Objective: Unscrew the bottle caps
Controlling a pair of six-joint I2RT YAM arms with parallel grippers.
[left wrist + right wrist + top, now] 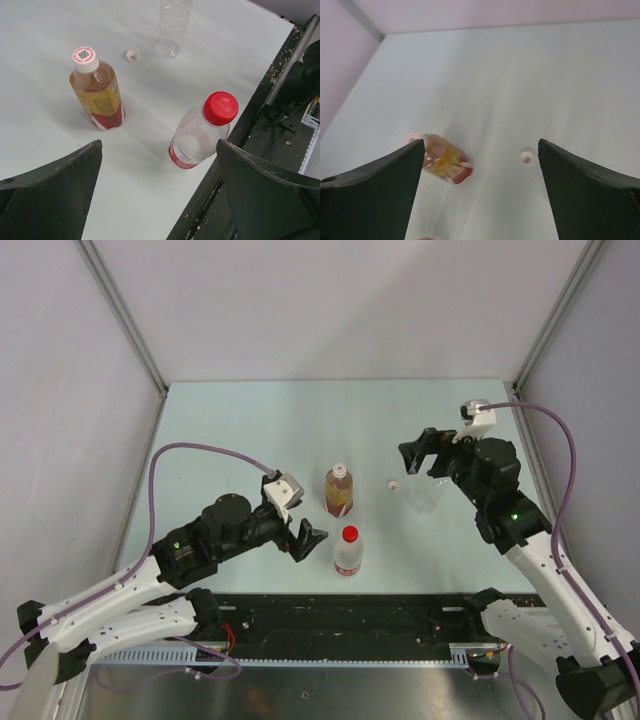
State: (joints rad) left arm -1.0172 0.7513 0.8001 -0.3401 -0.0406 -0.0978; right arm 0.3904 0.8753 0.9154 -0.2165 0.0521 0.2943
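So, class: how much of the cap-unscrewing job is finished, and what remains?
Done: one white cap lies loose beside the clear bottle. In hand: nothing; the left gripper and right gripper are open, empty. Left: the amber bottle's cap and the red cap are on.

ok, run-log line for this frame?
left gripper open, empty | right gripper open, empty | clear bottle uncapped, white cap loose on table beside it | amber bottle capped | red-cap bottle capped

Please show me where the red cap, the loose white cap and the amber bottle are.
red cap [220, 107]: left wrist view, its flat top.
loose white cap [132, 55]: left wrist view, its centre.
amber bottle [102, 104]: left wrist view, its label.
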